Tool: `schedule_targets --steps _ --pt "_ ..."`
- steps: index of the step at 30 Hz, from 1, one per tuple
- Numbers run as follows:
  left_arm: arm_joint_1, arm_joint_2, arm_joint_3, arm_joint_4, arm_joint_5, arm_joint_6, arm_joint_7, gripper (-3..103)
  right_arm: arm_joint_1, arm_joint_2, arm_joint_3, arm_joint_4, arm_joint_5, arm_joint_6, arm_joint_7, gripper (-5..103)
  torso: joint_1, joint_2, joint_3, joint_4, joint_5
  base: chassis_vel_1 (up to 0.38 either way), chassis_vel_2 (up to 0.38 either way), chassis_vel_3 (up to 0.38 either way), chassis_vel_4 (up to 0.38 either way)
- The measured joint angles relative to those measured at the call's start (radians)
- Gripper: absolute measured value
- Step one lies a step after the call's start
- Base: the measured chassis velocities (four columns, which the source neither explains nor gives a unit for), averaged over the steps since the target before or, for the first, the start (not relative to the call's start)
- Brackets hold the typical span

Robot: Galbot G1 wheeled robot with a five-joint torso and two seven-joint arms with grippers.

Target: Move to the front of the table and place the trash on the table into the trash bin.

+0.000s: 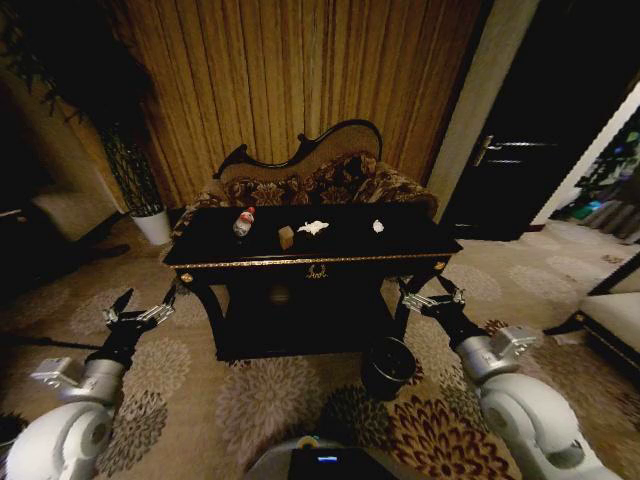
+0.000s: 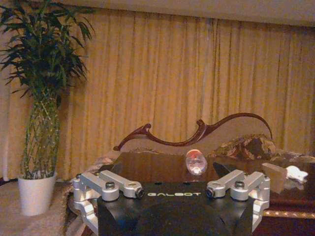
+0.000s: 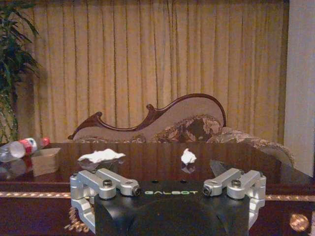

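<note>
I had both sets of jaws spread wide and holding nothing. The left gripper [image 1: 138,315] hung above table height off the table's left front corner, the right gripper [image 1: 434,299] just as high off its right front corner, each well short of the top.

Out from there, the table [image 1: 330,259] stood square ahead of me, its gold-trimmed front edge facing the rig. The trash lay along the top: the bottle [image 1: 243,222] on its side toward the left, the cardboard box [image 1: 286,237] just right of it, the crumpled tissue [image 1: 314,227] near the middle, and a small white scrap [image 1: 378,226] further right, apart from the rest. The trash bin [image 1: 388,367] sat on the carpet in front of the table, right of centre, near my right arm.

I judged the approach was nearly done but the top was not yet within reach. To finish it well I wanted to roll in straight and slow, keeping the front edge level in the head view, and stop before the base nudged the bin. I'd keep both arms raised and clear of the table legs, and let the right arm take the items nearest the bin
</note>
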Motion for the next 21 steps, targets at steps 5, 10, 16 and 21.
schedule_targets --steps 5,10,16,21 --pt "0.001 -0.003 0.001 -0.002 0.001 0.000 0.001 100 0.002 0.001 0.000 -0.002 0.000 0.000 0.000 100 0.000 0.000 0.000 0.0005 0.0000 -0.184 0.187 0.191 -0.196" --pt "0.003 -0.003 0.001 -0.003 0.004 -0.006 0.006 100 0.008 0.004 -0.001 -0.010 0.000 0.000 0.003 100 0.000 0.000 0.000 0.0004 -0.0001 -0.177 0.181 0.172 -0.189" --pt "0.009 -0.003 -0.008 -0.012 0.004 -0.013 0.010 100 0.027 0.003 -0.009 -0.020 0.004 0.001 0.017 100 0.000 0.000 0.000 0.0004 -0.0001 -0.173 0.163 0.181 -0.174" --pt "0.002 0.001 -0.011 -0.023 0.003 0.002 0.005 100 0.057 -0.007 -0.016 -0.025 0.054 -0.026 0.051 100 0.001 0.000 0.000 0.0004 0.0000 -0.101 0.094 0.116 -0.106"
